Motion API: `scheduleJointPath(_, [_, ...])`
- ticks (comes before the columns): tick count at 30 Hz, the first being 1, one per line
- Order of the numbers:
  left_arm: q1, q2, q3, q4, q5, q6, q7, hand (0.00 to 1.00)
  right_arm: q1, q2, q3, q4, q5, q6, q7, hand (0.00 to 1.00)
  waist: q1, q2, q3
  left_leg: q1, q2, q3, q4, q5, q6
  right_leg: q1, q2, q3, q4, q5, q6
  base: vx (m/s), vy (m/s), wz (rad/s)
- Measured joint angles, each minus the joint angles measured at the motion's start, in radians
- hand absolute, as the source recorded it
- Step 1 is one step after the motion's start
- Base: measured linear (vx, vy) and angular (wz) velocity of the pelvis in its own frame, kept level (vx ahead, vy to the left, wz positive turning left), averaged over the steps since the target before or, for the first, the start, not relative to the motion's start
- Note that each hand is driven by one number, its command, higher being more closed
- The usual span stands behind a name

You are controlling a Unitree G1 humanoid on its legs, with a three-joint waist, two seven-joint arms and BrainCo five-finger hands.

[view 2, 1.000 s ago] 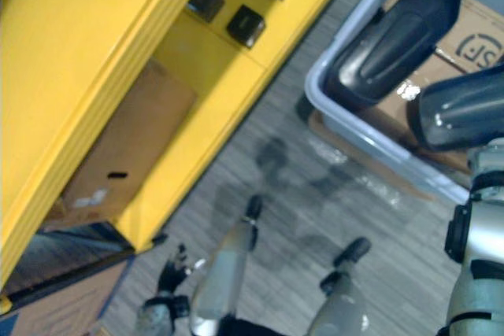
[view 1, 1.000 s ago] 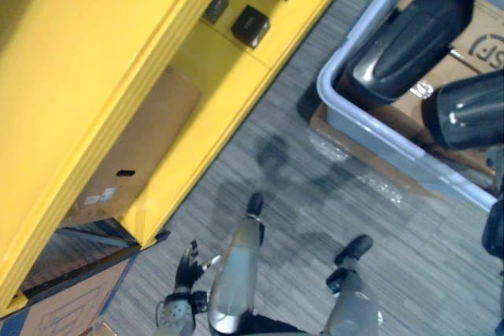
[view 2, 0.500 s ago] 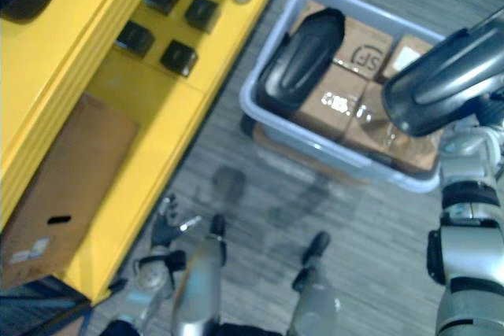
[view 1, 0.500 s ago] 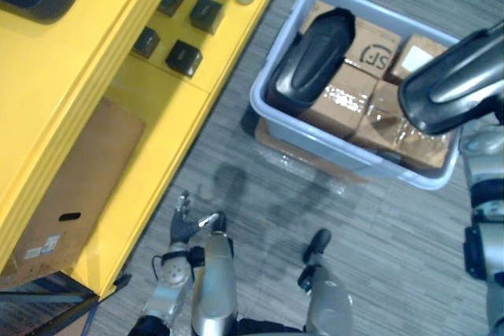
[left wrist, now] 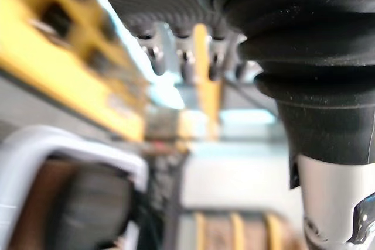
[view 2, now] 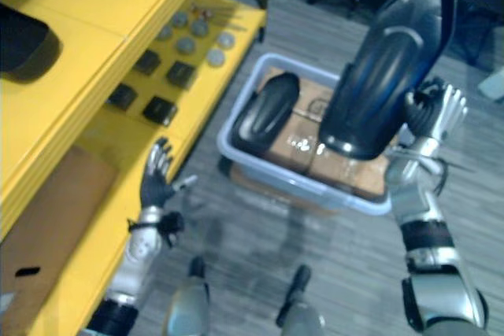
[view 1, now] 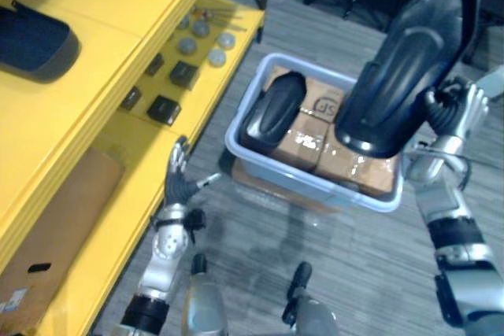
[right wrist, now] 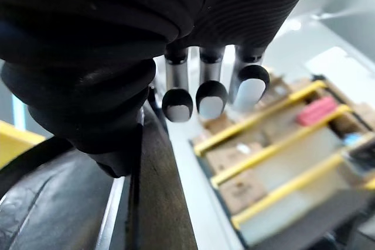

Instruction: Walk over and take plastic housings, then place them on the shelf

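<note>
The right hand (view 1: 445, 112) has its fingers clamped on the edge of a big black plastic housing (view 1: 413, 60), high at the upper right. The left hand (view 1: 179, 182) has its fingers spread apart beside the yellow shelf (view 1: 79, 108), lower left. Another housing (view 1: 272, 112) lies in the grey bin (view 1: 307, 182), middle.

On the upper tier of the yellow shelf (view 1: 94, 68) a dark plastic housing (view 1: 35, 41) is laid; on the tier below, small black blocks (view 1: 164, 108) and grey discs (view 1: 187, 45) are spread. A cardboard box (view 1: 55, 226) is stowed beneath. Beside the shelf, a grey tote (view 1: 307, 182) is set on the carpeted floor (view 1: 354, 265).
</note>
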State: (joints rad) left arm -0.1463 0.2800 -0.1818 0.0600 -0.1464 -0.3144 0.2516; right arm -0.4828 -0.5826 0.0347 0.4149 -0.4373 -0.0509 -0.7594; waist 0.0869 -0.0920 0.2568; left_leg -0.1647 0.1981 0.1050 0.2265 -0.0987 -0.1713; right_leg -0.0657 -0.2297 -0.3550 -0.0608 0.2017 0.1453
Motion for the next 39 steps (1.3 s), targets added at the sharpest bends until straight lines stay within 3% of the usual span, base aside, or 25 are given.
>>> scheduleJointPath(6, [-0.056,0.014,-0.085,-0.014,-0.012,0.111,-0.093,0.0,0.068,0.008,0.032,-0.08,-0.09,-0.076,0.065,1.0,-0.044,0.001,-0.055,0.077,-0.001,0.019,-0.088,0.039,-0.01,0.034,0.007,0.004,-0.018,-0.002,-0.001,0.01,-0.004,-0.05])
scheduleJointPath(12, [-0.075,-0.021,-0.134,0.042,-0.162,0.264,-0.195,0.0,0.088,0.015,0.069,-0.14,-0.136,-0.167,0.13,1.0,-0.054,-0.002,-0.109,0.114,-0.001,0.05,-0.125,0.053,-0.012,0.033,0.008,0.026,-0.018,-0.002,-0.002,0.0,-0.001,-0.12])
scheduleJointPath(21, [-0.086,-0.023,-0.15,0.127,-0.21,0.381,-0.246,0.0,0.098,0.066,0.106,-0.179,-0.17,-0.212,0.186,1.0,-0.057,-0.011,-0.135,0.152,-0.004,0.053,-0.176,0.08,-0.014,0.046,0.008,0.025,-0.019,-0.002,-0.002,0.0,0.0,0.0])
scheduleJointPath(32, [-0.119,-0.032,-0.158,0.157,-0.215,0.418,-0.31,0.0,0.134,0.099,0.147,-0.202,-0.177,-0.236,0.23,1.0,-0.058,-0.011,-0.135,0.164,-0.008,0.049,-0.203,0.097,-0.014,0.049,0.006,0.02,-0.019,-0.002,-0.002,0.0,0.0,0.0])
scheduleJointPath(39, [-0.143,-0.055,-0.196,0.157,-0.358,0.42,-0.357,0.0,0.169,0.139,0.204,-0.182,-0.225,-0.258,0.237,1.0,-0.06,-0.009,-0.159,0.163,-0.01,0.046,-0.203,0.097,-0.014,0.051,0.004,0.015,-0.019,-0.003,-0.002,0.0,0.003,0.01])
